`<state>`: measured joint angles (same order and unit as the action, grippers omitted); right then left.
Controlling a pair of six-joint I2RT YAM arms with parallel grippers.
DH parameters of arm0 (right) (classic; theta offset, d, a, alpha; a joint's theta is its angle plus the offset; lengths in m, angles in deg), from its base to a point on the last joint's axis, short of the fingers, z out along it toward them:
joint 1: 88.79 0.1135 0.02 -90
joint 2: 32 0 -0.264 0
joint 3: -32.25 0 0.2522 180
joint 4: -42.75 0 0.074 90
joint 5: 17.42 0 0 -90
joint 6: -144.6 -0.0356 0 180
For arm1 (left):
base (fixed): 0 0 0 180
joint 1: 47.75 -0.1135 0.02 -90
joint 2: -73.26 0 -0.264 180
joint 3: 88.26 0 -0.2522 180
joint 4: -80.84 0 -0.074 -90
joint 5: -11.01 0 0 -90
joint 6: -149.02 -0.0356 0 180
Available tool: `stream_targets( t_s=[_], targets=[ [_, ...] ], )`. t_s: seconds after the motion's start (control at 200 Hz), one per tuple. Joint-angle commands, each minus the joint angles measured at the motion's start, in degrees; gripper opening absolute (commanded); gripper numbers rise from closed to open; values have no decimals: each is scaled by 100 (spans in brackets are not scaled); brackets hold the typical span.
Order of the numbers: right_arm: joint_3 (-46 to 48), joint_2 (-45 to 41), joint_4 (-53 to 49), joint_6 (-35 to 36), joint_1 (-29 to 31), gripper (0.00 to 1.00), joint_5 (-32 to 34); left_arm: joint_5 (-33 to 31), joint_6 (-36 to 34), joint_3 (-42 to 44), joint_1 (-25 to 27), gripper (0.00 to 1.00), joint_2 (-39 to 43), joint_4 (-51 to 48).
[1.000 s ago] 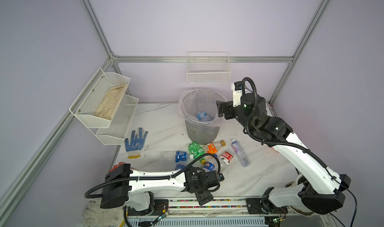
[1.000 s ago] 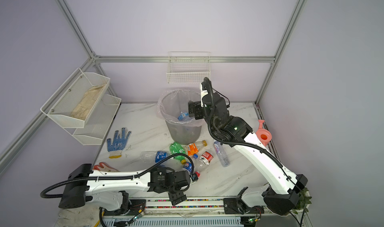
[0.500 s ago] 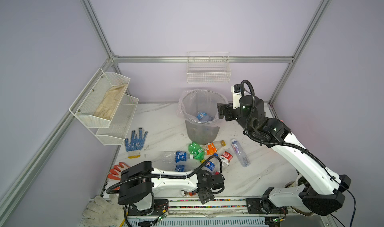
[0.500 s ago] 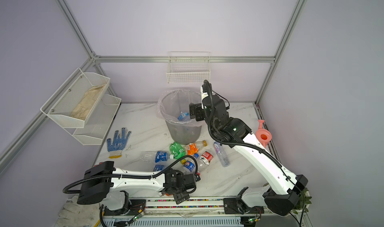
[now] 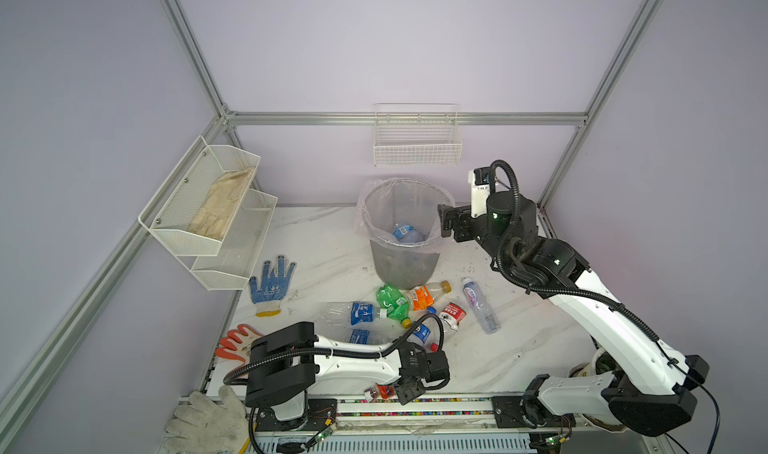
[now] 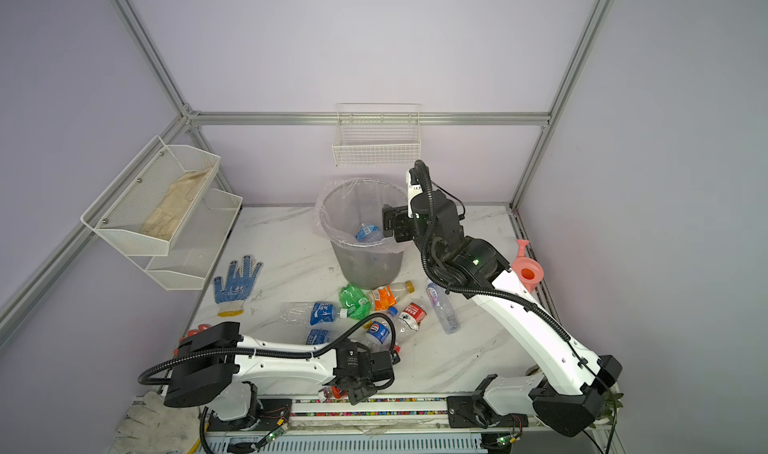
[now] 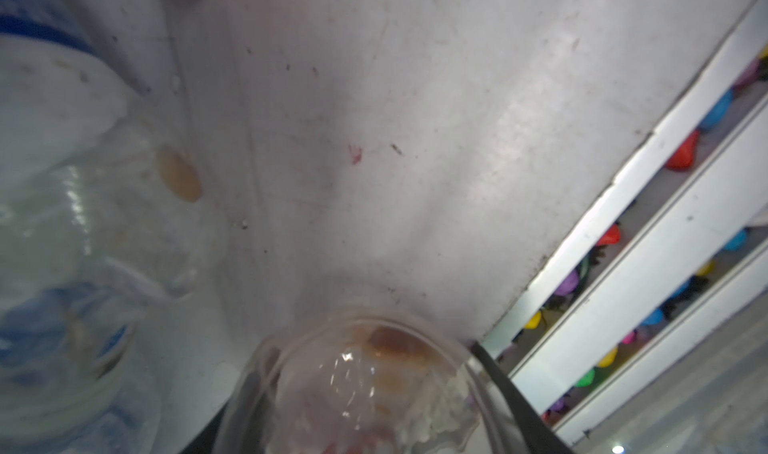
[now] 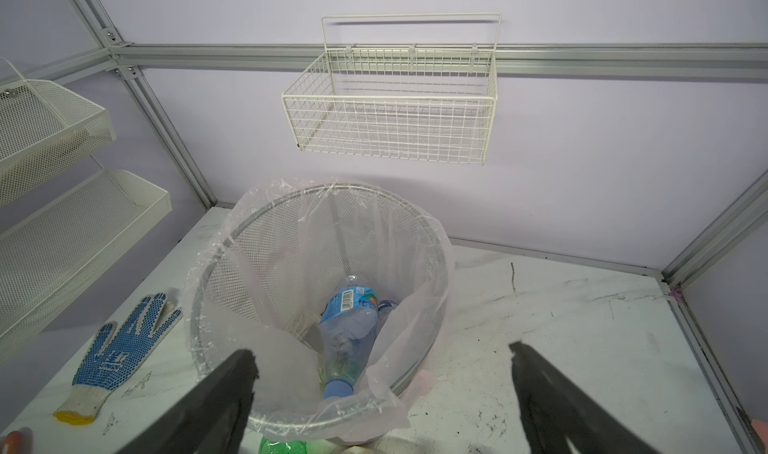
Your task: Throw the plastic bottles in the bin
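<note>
before you: a wire-mesh bin [image 5: 405,264] lined with glossy clear film [image 8: 417,312], on your scuffed marble-look table [image 5: 328,239].

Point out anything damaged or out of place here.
The green bottle by the bin is crushed. A small bottle lies at the very front edge of the table, at the left gripper. A white glove sits off the front corner.

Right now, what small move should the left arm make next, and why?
Probably lift the small bottle a little: it sits between the left jaws at the front edge of the table, and they have already closed on it.
</note>
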<state>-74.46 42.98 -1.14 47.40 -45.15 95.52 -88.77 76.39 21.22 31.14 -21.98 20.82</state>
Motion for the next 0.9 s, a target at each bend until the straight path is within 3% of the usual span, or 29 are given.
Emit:
stream_targets(
  t_s=[0.0, 0.17, 0.47, 0.72, 0.895],
  targets=[
    [84, -114, 148, -58, -40, 97, -26, -274, -145, -185, 10, 27, 187, -280],
    [75, -140, 142, -64, -48, 97, 8, -679, -440, -798, 9, 17, 408, -632],
    [10, -309, 104, -148, -92, 97, 458, -1721, -1021, -2156, -122, 11, 1103, -681],
    [20, -439, 70, -305, -216, 97, 1096, -1419, -1676, -2964, -665, 10, 1696, 143],
    [49, -399, -134, -598, -652, 97, 629, -1132, -2049, -3336, -1166, 10, 2055, 1046]
  ],
)
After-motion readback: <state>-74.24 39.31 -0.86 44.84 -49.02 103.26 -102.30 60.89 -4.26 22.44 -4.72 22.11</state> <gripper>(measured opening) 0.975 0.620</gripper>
